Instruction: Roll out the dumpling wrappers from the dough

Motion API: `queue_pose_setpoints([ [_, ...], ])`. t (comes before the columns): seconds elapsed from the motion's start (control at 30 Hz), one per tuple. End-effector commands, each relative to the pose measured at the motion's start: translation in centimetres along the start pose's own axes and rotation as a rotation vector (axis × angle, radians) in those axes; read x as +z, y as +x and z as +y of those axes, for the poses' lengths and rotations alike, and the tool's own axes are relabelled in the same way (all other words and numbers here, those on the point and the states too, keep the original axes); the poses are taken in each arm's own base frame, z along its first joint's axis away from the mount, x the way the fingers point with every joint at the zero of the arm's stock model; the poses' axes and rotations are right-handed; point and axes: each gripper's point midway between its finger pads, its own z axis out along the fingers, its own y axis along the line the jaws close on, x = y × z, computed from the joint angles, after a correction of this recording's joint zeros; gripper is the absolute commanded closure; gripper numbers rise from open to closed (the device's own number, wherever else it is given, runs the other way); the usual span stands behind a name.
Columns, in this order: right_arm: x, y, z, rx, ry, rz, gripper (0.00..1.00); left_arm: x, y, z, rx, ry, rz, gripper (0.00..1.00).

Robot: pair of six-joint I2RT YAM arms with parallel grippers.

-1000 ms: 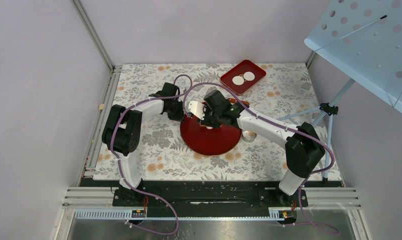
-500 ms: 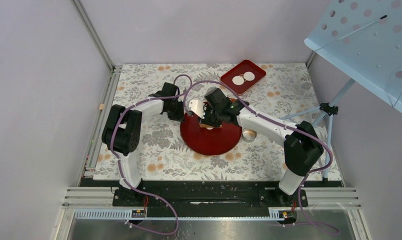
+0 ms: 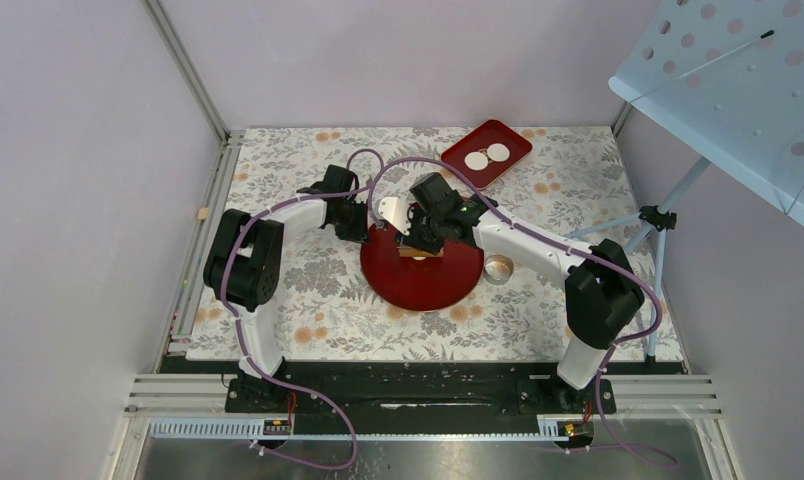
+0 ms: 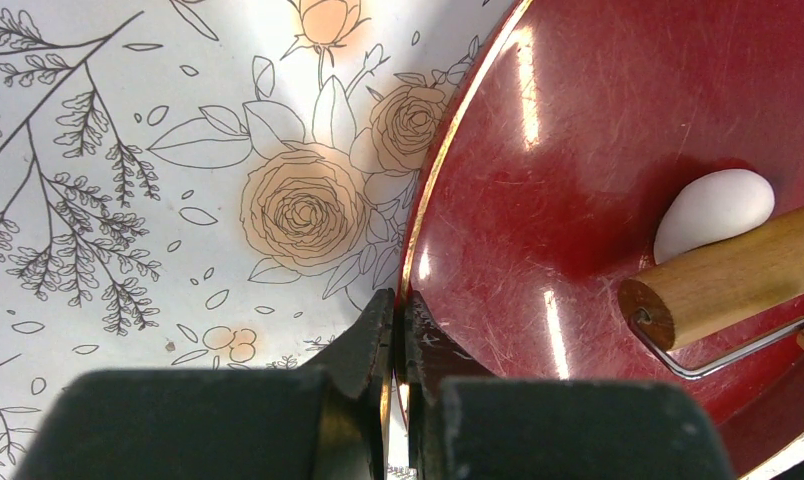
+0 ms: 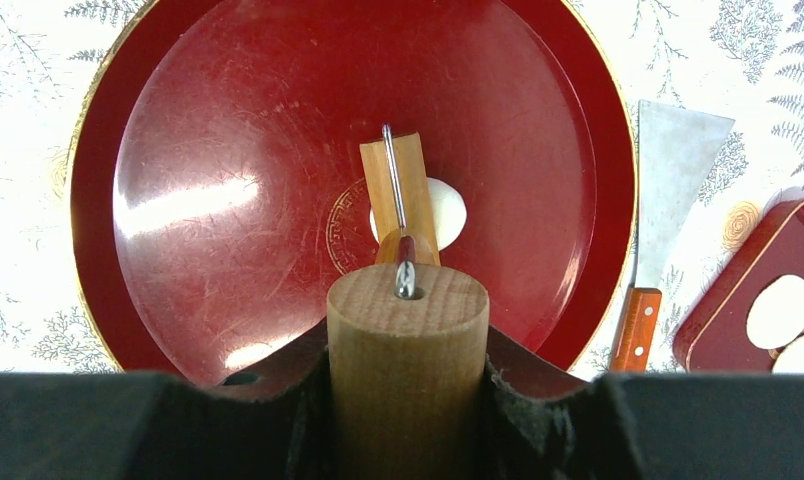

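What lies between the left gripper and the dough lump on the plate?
Only bare red plate, as the left wrist view shows. The left gripper is shut on the plate's rim, well apart from the dough under the roller.

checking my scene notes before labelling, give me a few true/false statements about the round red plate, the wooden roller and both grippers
1. The left gripper is shut on the rim of the round red plate. True.
2. The right gripper is empty. False: it grips the handle of the wooden roller.
3. Two thin white round discs lie in the rectangular red tray. True.
4. The soft white dough lump lies in that tray. False: it lies on the plate, under the roller.
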Motion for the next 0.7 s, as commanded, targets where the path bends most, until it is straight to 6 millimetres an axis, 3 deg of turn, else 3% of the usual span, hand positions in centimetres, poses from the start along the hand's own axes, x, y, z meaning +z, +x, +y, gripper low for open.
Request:
queue_pose_setpoints([
  [0.0,1.4,5.9,5.1,0.081,-0.213,0.194,1.0,-0.1,1.3,1.2,-0.025,-0.029,0.036,1.0],
  [0.67,-0.6,4.4,5.4,0.075,-0.237,0.142,1.0,0.0,1.3,1.2,-0.026,-0.028,0.036,1.0],
])
